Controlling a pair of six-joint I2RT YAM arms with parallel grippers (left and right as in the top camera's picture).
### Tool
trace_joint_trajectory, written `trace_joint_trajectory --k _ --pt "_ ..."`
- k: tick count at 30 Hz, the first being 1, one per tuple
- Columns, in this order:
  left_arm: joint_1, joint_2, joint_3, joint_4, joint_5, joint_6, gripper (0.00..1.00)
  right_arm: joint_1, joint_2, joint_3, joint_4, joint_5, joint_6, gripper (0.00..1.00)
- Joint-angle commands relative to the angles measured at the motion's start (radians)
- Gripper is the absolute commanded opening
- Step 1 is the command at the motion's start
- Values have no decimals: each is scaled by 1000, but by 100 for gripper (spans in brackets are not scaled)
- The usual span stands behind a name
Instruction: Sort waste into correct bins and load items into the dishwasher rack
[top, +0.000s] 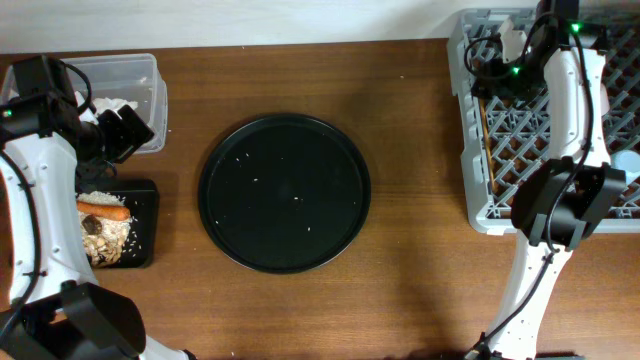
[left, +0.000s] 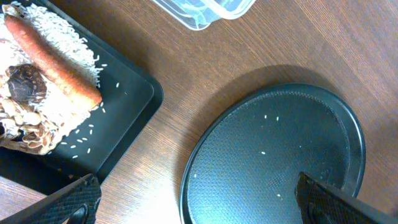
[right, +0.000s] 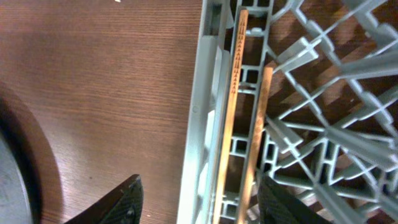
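Two brown wooden chopsticks (right: 231, 112) lie side by side along the left wall of the grey dishwasher rack (right: 198, 124), seen from above as chopsticks (top: 487, 135) in the rack (top: 470, 190). My right gripper (right: 199, 208) hovers over them, open, its fingers (right: 118, 202) apart and gripping nothing; overhead it (top: 492, 75) is above the rack's left edge. The flat black tray (left: 134, 118) holds an orange carrot (left: 53, 56), pale rice (left: 62, 37) and a dark brown lump (left: 25, 84). My left gripper (left: 199, 208) is open and empty, beside the clear box (top: 140, 75) with white tissue (top: 110, 103).
The large round black tray (top: 285, 193) sits mid-table with a few rice grains on it; it also fills the lower right of the left wrist view as the round tray (left: 273, 155). The flat black tray (top: 145, 195) lies just below the clear box. Bare wood separates the round tray and the rack.
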Motion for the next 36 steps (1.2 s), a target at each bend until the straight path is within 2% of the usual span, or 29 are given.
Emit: trace_joint_trajectory --k 1,4,8,15,20,25,32,34,36 --pt "1 -26 3 -1 -4 -13 99 6 14 -2 -24 -13 49 65" --pt "1 -26 3 -1 -4 -13 99 6 -22 3 -78 -58 79 76" --pt "1 -26 3 -1 -4 -13 99 5 -150 3 -188 -169 79 77" --pt "1 -26 3 -1 -4 -13 99 5 -412 2 -394 -168 90 77" --pt "1 -26 3 -1 -4 -13 99 12 -592 -98 -394 -138 166 80" --pt "1 -26 3 -1 -4 -13 99 53 -825 -472 -361 -92 166 80" --pt "1 -26 3 -1 -4 -13 99 56 -1188 -978 -94 -89 248 81" --pt "1 -26 3 -1 -4 -13 99 56 -1270 -1073 -31 -89 248 96" --pt "1 -26 3 -1 -4 -13 99 56 -1344 -1162 20 -89 262 98"
